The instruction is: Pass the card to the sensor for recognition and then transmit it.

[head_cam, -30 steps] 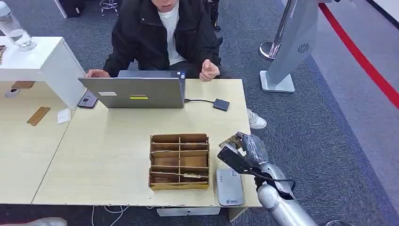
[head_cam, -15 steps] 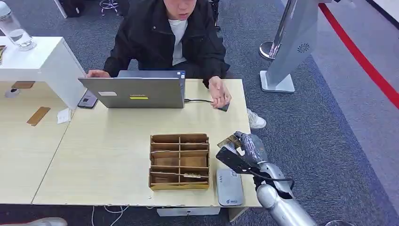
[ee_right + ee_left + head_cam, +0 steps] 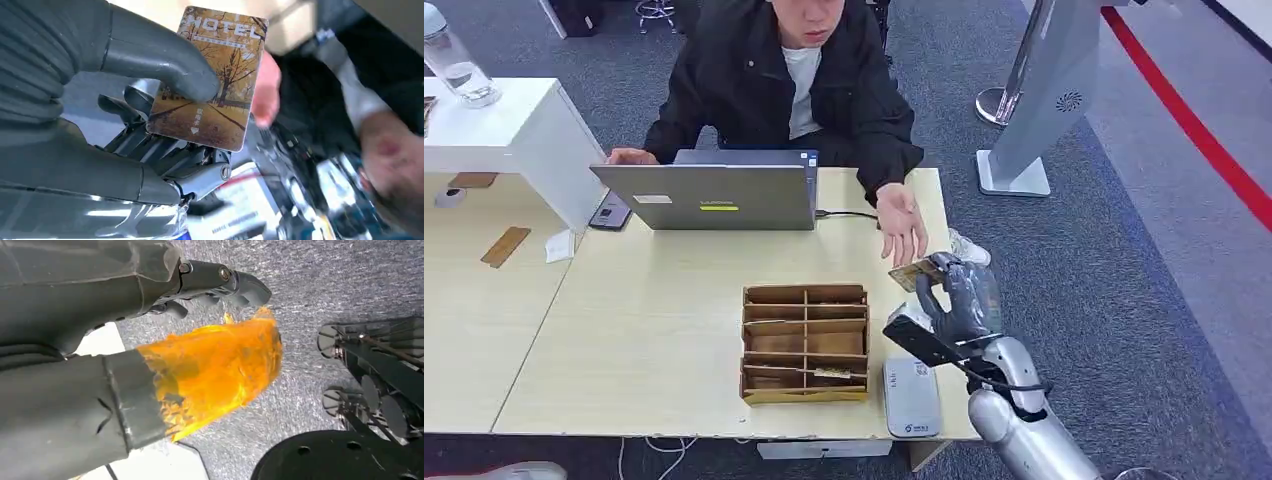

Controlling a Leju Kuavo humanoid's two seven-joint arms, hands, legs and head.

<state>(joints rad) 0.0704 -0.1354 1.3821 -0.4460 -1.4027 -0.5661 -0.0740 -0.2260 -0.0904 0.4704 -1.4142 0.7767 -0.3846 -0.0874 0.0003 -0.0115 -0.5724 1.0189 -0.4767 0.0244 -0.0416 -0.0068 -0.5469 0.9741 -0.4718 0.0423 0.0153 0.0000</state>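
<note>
The pale wooden table (image 3: 654, 330) spreads out below me, and a person (image 3: 789, 75) in a black jacket sits at its far side behind an open laptop (image 3: 709, 195). Their open hand (image 3: 902, 222) reaches out over the table's right part, palm up, just beyond my fingers. Nearer to me stands the wooden divided box (image 3: 805, 342), and just right of it, at the near edge, lies the grey sensor (image 3: 911, 396). My right hand (image 3: 954, 300) is raised above the table's right edge, past the sensor, close to the person's palm. It holds the card (image 3: 212, 77), pinned between my thumb (image 3: 165, 65) on its printed face and my darker fingers (image 3: 150, 145) behind; the card shows autumn trees and the word HOTEL. In the head view the card (image 3: 915, 273) sticks out from my fingertips toward the person's hand, apparently not touching it, though the gap is hard to judge. My left hand (image 3: 100, 365) hangs over grey carpet, fingers open, holding nothing as far as I can see.
</note>
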